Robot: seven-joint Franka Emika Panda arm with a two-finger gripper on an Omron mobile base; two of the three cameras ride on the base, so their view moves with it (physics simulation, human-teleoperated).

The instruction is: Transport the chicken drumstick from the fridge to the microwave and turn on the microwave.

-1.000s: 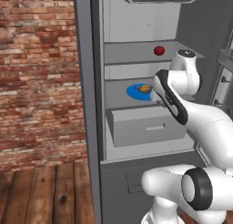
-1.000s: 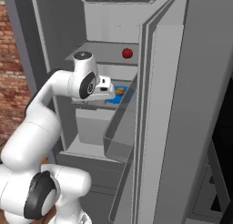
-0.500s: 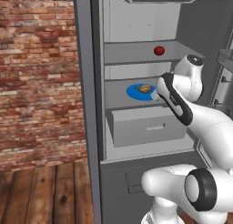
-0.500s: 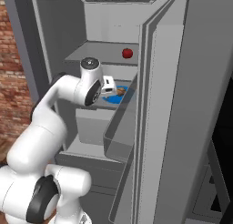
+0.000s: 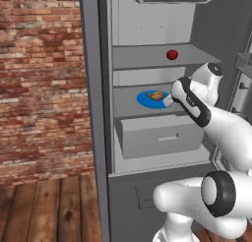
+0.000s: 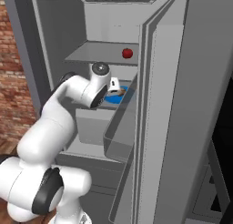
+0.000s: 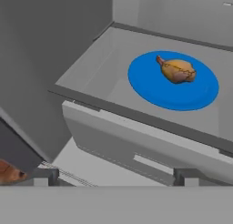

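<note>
— Chicken drumstick [image 7: 178,70] lies on the blue plate [image 7: 150,84], middle fridge [image 5: 147,34] shelf; my pincer [image 7: 113,175] hangs spread, short of it.
— Light, probably greasy; I'd pinch the thick middle.

Colours inside the open fridge

The golden-brown chicken drumstick [image 7: 178,70], reddish at its tapered end, lay on a flat blue round plate [image 7: 150,84]; the tall grey fridge [image 5: 93,118] had a pale grey interior, a small red round fruit [image 5: 172,54], and red-brown brick wall [image 5: 39,78] at left.
</note>
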